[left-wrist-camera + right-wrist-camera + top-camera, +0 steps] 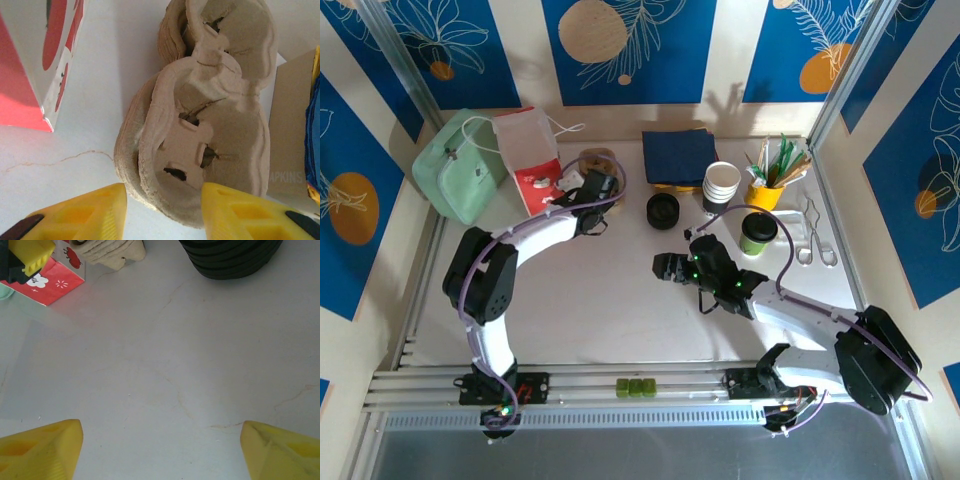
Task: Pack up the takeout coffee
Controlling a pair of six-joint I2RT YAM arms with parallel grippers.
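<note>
A white table [620, 310] sits between blue-patterned walls. In the top view, the coffee [758, 233], a green cup with a black lid, stands right of centre, near the white cups [722, 185]. In the left wrist view, the left gripper [162, 197] has its jaws partly open on either side of a pulp carrier [200, 125], not gripping it. The right gripper [160, 440] hangs wide open over bare table. The step looks like fetching the carrier. Next, the left jaws would need to close on its rim.

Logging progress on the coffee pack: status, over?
Left gripper open at the pulp carrier stack. Right gripper open over bare table. Takeout coffee upright, lidded, ungripped. White cups, yellow pot crowd it.
</note>
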